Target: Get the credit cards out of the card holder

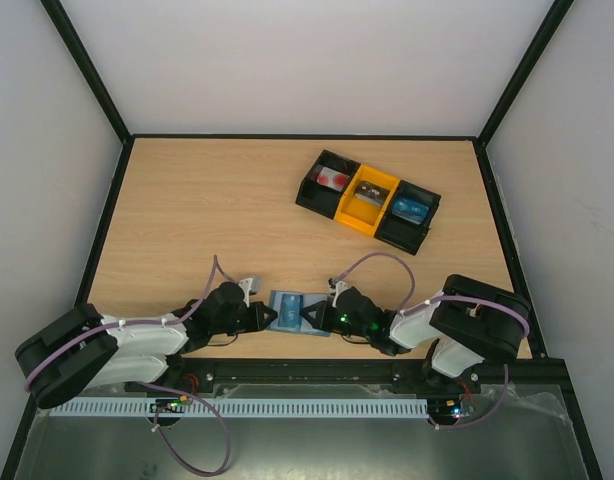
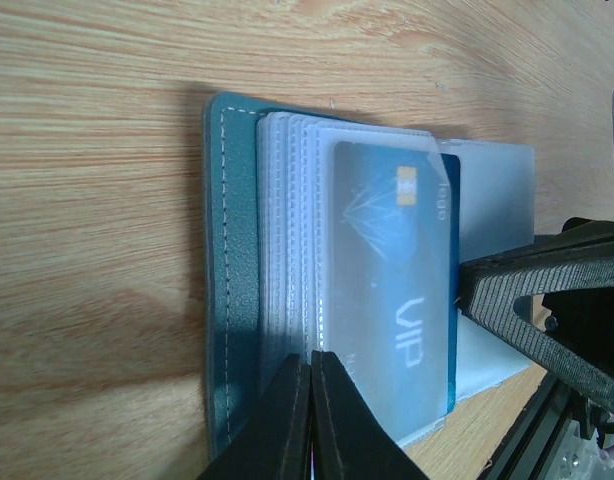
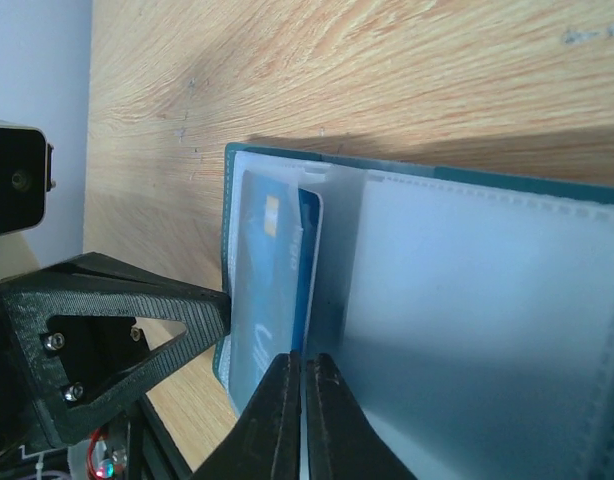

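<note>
- A light wooden table [image 1: 207,220] is seen from above, with two robot arms reaching in from its near edge.
- The card holder [image 1: 287,308] lies open and flat on the table close to the near edge, directly between the two arm tips.
- In the close views it has a dusty blue-green stitched cover [image 2: 232,250] and a fanned stack of clear sleeves [image 2: 285,230].
- A blue VIP card [image 2: 387,300], with a gold chip and white lettering, sits in the top sleeve. A thin strip of its long edge pokes out of the sleeve on the side facing the right arm.
- The left gripper [image 2: 310,365] has its fingers pressed together over the edge of the clear sleeves, pinching the card holder.
- The right gripper [image 3: 302,362] comes from the opposite side. Its fingers are pressed together on the VIP card's exposed edge, with only a hairline gap between them.
- Each gripper's black triangular finger shows in the other arm's wrist view, its tip touching the holder.
- Well apart, toward the far right of the table, a three-bin tray [image 1: 312,195] sits at an angle, with two black bins flanking a yellow one.
- Its left bin holds a white card [image 1: 334,178] with red marks, the yellow middle bin a dark grey card [image 1: 368,194], and the right bin a bright blue card [image 1: 409,207].
</note>
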Controlling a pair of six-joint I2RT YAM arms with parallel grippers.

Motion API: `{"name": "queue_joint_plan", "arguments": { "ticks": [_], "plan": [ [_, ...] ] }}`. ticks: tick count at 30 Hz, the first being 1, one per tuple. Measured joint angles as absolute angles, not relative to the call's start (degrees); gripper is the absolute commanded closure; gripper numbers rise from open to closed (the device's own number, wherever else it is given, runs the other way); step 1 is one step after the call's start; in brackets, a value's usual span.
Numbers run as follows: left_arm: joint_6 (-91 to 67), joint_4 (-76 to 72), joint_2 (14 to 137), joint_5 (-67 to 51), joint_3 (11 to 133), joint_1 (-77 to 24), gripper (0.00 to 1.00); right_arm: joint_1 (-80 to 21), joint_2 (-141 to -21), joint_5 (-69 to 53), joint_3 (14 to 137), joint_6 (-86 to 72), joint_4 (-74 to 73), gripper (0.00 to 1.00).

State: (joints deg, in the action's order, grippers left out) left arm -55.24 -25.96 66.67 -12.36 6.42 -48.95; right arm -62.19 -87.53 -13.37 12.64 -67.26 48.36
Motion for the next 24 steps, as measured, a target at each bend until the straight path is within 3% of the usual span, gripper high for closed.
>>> {"name": "queue_joint_plan", "arguments": {
  "ticks": [7, 15, 24],
  "plan": [
    [-55.27, -26.04, 66.61, -12.14, 6.35, -48.97, 0.97, -62.19, -87.5, -13.8, 11.99, -67.81, 49.6, 0.98],
    [-55.29, -25.8, 65.78, -11.6, 5.98, -48.95, 0.97, -62.13, -87.5, -13.8, 11.51, -69.04, 50.65, 0.78],
    [-55.75, -25.5, 64.75, -10.94, 5.43, -48.97, 0.97, -62.11, -88.53, -13.61, 13.32, -69.1, 49.71, 0.85]
  ]
}}
